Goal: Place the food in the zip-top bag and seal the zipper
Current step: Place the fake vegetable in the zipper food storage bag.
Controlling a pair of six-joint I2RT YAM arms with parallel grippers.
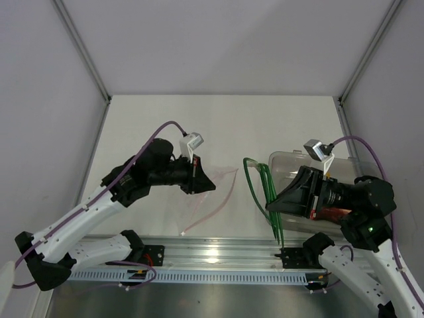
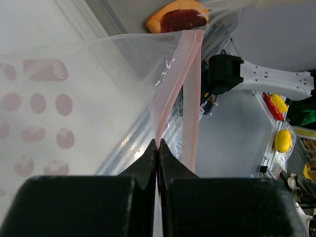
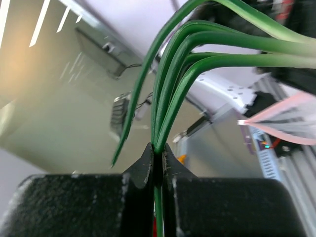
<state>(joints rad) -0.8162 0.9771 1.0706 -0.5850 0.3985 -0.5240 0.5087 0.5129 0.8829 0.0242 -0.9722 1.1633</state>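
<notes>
My left gripper point(image 1: 208, 183) is shut on the zipper point(image 2: 168, 94), the pink-red strip of the clear zip-top bag point(image 1: 222, 192), and holds that edge up; the jaws point(image 2: 158, 144) pinch the strip. The bag hangs open toward the right arm. My right gripper point(image 1: 271, 205) is shut on a bundle of long dark-green toy leaves point(image 1: 260, 185), gripped partway along the green, right of the bag mouth. A reddish-brown slice with orange edge point(image 2: 177, 17) shows beyond the strip in the left wrist view. The round fruits are not seen on the table.
A rigid clear tray point(image 1: 288, 162) stands at the right, under the right arm. A red bit point(image 1: 333, 213) shows below the right wrist. An aluminium rail point(image 1: 212, 255) runs along the near edge. Walls close off the back and sides.
</notes>
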